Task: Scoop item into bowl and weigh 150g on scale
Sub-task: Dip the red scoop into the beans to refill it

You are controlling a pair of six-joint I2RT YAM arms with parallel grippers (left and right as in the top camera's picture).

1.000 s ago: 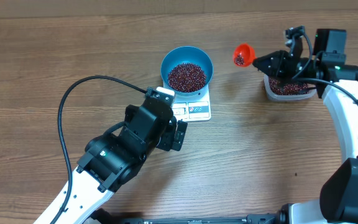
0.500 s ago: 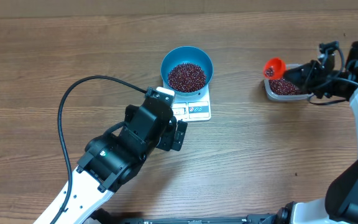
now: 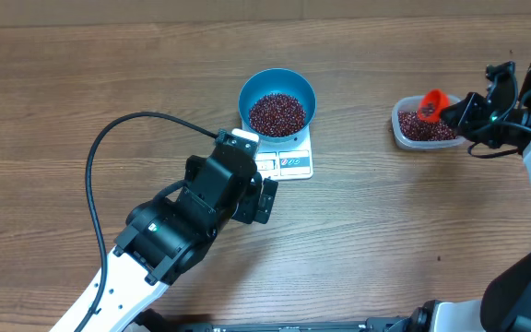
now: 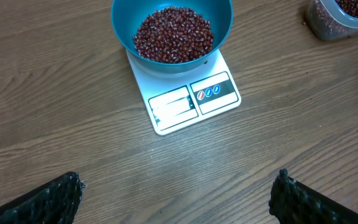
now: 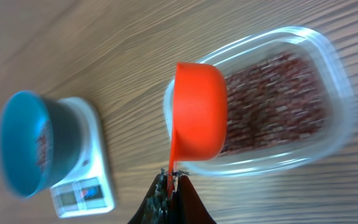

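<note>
Wooden counter [image 3: 385, 231]: right end effector [image 5: 169, 179], clamped on the orange scoop [image 5: 199, 118], hangs over the tub [image 5: 335, 78] of beans [image 5: 272, 102], bowl [image 3: 250, 86] far to its left.

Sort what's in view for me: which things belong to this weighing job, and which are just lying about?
Part of the job: beans; blue bowl; scale under it; clear tub of beans; orange scoop; right gripper, shut on the scoop's handle.

Not part of it: left gripper, open and holding nothing; black cable looping over the table. I see no other stray things.

Blue bowl [image 3: 277, 79]; scoop [image 5: 199, 118] seemingly orange-red.
</note>
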